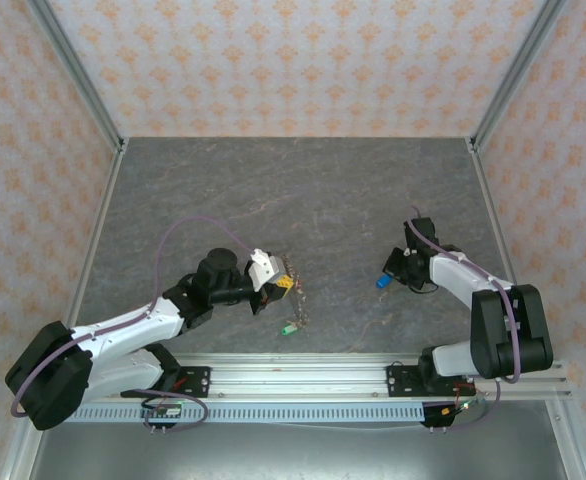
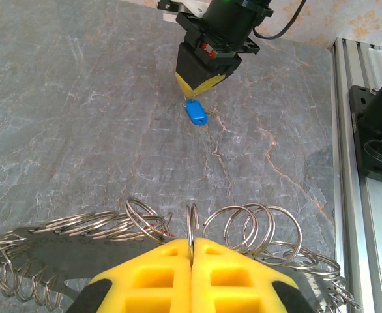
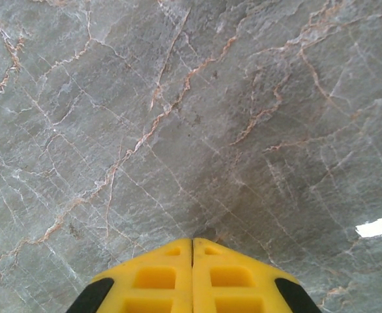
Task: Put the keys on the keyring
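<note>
The keyring (image 2: 191,222), a silvery chain of linked wire rings, stretches across the bottom of the left wrist view. One ring stands upright, pinched between the two yellow fingers of the left gripper (image 2: 191,246), which is clenched on it. The other rings fan out to either side, well above the dark counter (image 2: 80,130).

In the overhead view the same keyring (image 1: 295,292) trails from the left gripper (image 1: 281,285) towards the near edge. It ends at a small green tag (image 1: 289,327) that lies on the counter just short of the aluminium rail (image 1: 303,375).

The key with the blue tag (image 2: 195,112) sits well apart from the keyring, across the counter to the right. Its blue tag hangs or rests directly beneath the tip of the right gripper (image 2: 194,91), with a thin metal link leading up to the fingertips. From overhead the blue tag (image 1: 383,282) shows as a bright spot at the end of the right gripper (image 1: 391,272).

The right gripper (image 3: 191,242) is clenched, its yellow fingers pressed together in its own wrist view, above bare veined stone (whether the link of the blue key is nipped between them, I cannot tell).

Both arms reach inward from the rail, the left one low and long, the right one folded in a tight bend. Pale orange patterned walls (image 1: 293,60) surround the counter on three sides.
</note>
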`<state>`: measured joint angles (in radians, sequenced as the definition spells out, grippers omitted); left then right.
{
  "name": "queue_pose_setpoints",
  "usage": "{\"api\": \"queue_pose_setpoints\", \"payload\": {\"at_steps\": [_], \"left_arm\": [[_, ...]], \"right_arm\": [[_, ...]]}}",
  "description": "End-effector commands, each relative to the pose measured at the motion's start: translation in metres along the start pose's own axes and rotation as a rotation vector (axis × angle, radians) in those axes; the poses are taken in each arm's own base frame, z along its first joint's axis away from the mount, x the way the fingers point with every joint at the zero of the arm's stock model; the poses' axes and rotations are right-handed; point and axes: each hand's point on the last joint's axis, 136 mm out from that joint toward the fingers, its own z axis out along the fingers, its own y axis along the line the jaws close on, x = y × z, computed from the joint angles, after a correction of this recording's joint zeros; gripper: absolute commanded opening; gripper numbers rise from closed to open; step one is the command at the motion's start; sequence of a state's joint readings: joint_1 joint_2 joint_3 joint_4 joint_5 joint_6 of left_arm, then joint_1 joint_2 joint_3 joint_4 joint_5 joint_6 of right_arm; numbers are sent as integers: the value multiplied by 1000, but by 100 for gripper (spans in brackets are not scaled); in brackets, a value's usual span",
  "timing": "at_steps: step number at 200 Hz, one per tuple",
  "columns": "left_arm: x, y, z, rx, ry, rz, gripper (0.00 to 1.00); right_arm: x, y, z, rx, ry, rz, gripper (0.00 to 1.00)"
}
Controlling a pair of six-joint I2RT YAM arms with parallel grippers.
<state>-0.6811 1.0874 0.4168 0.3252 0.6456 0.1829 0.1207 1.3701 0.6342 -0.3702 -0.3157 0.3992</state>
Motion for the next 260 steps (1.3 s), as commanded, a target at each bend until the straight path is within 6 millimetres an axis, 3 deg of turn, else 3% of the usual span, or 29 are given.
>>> {"api": "queue_pose_setpoints", "payload": {"at_steps": [1,101,171,214,232,260], "left_arm": [[-16,-2,0,6,-37,20,0],[-18,-2,0,9,-37,22,0],[-18,-2,-1,6,-35,21,0],[-18,-2,0,8,-35,22,0],[-17,-2,1,9,-34,20,0],[-21,-3,0,16,-46,19,0]], "right_arm": [[0,-2,-2,9,7,3,7],[2,-3,1,12,22,5,11],[-1,3,-5,-13,5,-17,1],[-6,46,-35,-240,-109,-150,0],[-5,75,-63,-397,-217,-237,0],[15,119,-98,-599,-326,-444,0]]}}
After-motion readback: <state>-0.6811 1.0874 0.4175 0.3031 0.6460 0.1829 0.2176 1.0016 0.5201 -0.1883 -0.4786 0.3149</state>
